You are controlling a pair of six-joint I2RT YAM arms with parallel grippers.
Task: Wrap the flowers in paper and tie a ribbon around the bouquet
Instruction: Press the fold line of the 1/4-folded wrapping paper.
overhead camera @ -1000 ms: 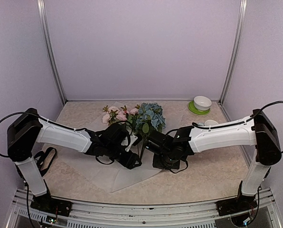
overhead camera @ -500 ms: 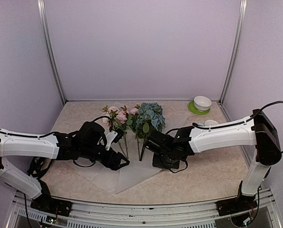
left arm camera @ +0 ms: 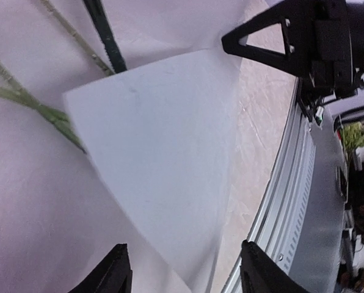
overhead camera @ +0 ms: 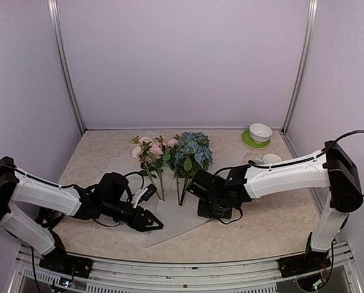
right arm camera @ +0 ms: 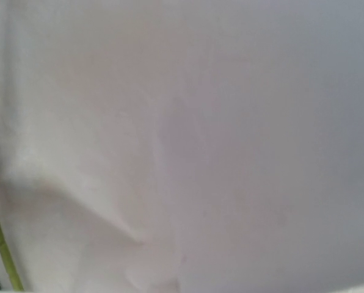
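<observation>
Currently one paper (overhead camera: 177, 221) sheet bears two clusters of flowers (overhead camera: 188, 149); left gripper (left arm camera: 185, 276) fingers spread, right gripper (overhead camera: 192, 187) pinched together.

The right gripper (overhead camera: 193, 188) and flowers (overhead camera: 182, 152) block the middle; bare table (overhead camera: 273, 229) lies rightward, short of the bowl (overhead camera: 260, 132).

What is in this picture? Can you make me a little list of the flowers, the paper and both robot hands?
flowers: pink and blue, lying on the paper, heads toward the back wall
paper: white sheet under the flowers, near corner folded over
left gripper: open, just above the folded corner
right gripper: shut, down by the flowers
back right corner: white bowl on a green plate
</observation>
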